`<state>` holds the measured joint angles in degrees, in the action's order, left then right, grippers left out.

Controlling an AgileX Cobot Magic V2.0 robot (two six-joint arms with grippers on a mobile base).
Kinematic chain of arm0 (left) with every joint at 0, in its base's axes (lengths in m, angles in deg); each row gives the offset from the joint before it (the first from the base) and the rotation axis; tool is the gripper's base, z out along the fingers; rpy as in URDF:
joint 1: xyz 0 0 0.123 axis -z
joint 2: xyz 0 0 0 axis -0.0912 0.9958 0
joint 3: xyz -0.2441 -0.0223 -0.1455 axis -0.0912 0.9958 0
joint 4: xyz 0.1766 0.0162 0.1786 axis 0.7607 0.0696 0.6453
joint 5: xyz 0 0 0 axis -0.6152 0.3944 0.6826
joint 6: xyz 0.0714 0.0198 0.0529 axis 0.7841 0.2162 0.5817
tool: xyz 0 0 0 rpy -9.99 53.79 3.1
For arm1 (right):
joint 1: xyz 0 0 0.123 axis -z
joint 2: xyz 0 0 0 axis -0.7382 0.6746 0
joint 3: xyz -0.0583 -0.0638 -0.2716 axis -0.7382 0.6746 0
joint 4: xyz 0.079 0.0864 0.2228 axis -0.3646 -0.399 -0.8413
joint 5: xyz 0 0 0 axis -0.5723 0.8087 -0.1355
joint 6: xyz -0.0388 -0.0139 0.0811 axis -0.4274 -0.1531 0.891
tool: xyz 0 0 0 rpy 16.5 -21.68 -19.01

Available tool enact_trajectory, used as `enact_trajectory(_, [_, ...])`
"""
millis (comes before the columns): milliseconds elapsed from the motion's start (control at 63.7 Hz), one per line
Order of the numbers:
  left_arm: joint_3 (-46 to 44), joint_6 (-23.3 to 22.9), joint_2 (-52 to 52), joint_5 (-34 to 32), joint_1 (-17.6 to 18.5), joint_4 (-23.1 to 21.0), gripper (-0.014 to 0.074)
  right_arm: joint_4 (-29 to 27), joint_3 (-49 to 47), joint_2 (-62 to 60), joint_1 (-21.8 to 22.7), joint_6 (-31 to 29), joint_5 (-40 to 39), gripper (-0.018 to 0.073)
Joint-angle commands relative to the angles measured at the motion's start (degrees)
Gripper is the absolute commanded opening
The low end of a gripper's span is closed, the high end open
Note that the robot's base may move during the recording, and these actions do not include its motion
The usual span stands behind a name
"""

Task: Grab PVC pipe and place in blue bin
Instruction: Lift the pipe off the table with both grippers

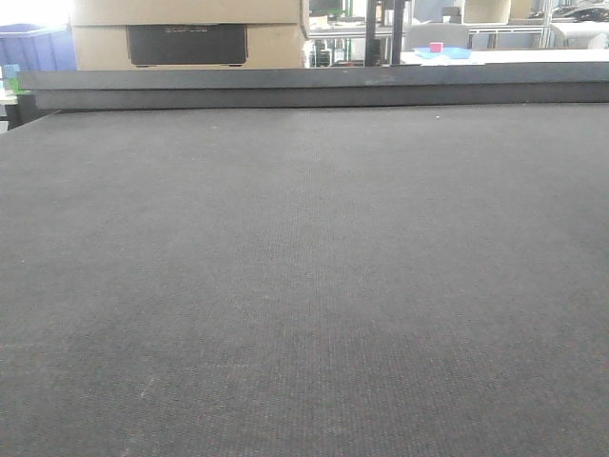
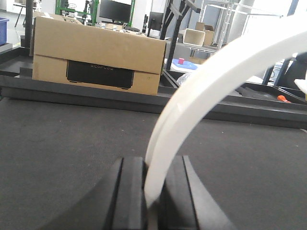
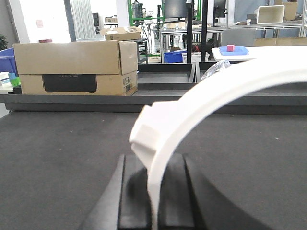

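No PVC pipe lies on the dark mat [image 1: 304,286] in the front view, and neither arm shows there. In the left wrist view a white curved strip [image 2: 216,72] rises from the narrow gap between the jaws of my left gripper [image 2: 154,165] and arcs up to the right. The right wrist view shows the same kind of strip [image 3: 216,86], with a squared block low on it, rising from my right gripper [image 3: 154,163]. I cannot tell whether either strip is the pipe. Both pairs of jaws stand close together. A blue bin [image 1: 33,48] stands beyond the table's far left corner.
A cardboard box [image 1: 190,33] stands behind the raised far rail [image 1: 314,88]; it also shows in both wrist views [image 2: 96,60] [image 3: 76,67]. A blue tray with a red cube [image 3: 233,50] sits on a white table far right. Shelving and monitors fill the background.
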<state>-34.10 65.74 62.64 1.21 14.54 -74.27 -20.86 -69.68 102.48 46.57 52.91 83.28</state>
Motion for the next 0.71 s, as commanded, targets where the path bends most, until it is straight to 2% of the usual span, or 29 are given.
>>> enact_trajectory(0, [-0.11, -0.31, -0.35, -1.39, -0.01, 0.09, -0.0111, 0.12, 0.01, -0.32, -0.05, -0.58, -1.85, -0.0168])
enact_trajectory(691, [-0.11, -0.31, -0.35, -1.49, -0.01, 0.09, -0.0111, 0.12, 0.01, -0.32, -0.05, -0.58, -1.85, -0.0168])
